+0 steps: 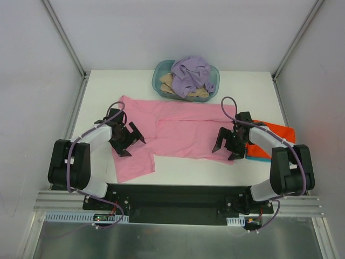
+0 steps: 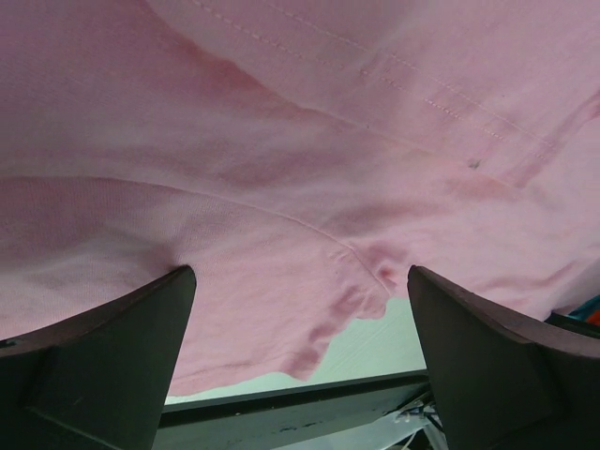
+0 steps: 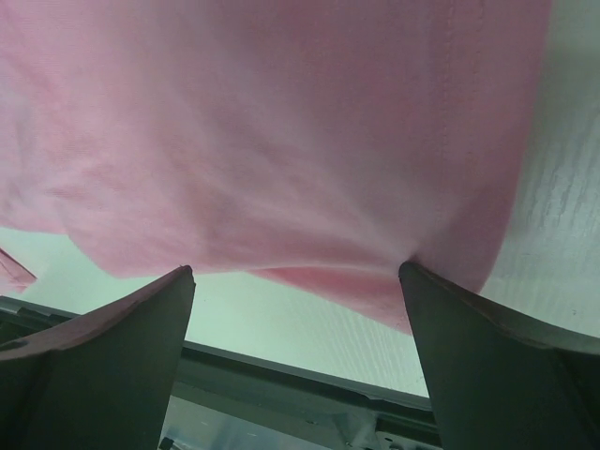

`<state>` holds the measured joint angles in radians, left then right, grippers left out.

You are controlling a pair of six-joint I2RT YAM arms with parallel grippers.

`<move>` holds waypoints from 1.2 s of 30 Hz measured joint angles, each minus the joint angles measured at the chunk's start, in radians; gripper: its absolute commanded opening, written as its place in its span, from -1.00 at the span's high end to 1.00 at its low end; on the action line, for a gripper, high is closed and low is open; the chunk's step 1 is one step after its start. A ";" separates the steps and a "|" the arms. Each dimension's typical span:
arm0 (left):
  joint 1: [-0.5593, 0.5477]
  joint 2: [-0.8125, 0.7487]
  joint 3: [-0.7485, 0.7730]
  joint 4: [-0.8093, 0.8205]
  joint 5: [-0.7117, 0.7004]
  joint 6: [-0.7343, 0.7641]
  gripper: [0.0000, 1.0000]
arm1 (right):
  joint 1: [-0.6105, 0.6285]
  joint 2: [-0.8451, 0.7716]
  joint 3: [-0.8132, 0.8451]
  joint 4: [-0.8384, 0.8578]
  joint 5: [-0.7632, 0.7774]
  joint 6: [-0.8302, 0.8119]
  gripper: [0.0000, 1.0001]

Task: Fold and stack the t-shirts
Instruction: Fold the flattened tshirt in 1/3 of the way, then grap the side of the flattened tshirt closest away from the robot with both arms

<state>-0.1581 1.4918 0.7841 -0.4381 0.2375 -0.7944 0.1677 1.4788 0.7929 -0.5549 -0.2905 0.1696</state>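
1. The right arm (image 1: 267,141) covers the left part of the orange-red t-shirt (image 1: 279,134). Only a thin near edge of the teal t-shirt (image 1: 260,157) beneath it shows.
2. The lavender t-shirt (image 1: 191,73) hides most of the tan t-shirt (image 1: 167,83) in the basket (image 1: 158,75).
3. Both wrist views cut off the pink t-shirt (image 2: 281,141) at their edges.

A teal see-through oval basket (image 1: 157,77) sits at the far middle of the white table (image 1: 188,168), with pale walls (image 1: 32,81) on the left, right and far sides and a metal rail (image 1: 54,203) along the near edge.
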 measured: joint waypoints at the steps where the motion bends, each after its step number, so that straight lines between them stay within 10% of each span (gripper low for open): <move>1: 0.010 -0.005 -0.006 0.005 0.006 -0.004 -0.99 | -0.005 -0.003 -0.002 0.000 -0.002 -0.001 -0.94; 16: 0.016 -0.198 -0.057 -0.012 0.023 0.002 -0.99 | -0.014 -0.147 0.005 -0.029 -0.041 -0.101 -0.94; 26: 0.016 -0.520 -0.109 -0.319 -0.148 -0.093 -0.97 | -0.014 -0.281 0.028 -0.040 -0.048 -0.123 -0.94; 36: 0.016 -0.558 -0.265 -0.463 -0.254 -0.250 -0.17 | -0.014 -0.201 0.028 -0.041 -0.059 -0.123 -0.94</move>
<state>-0.1417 0.9337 0.5190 -0.9016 -0.0162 -1.0447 0.1535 1.2774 0.8211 -0.5957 -0.3492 0.0463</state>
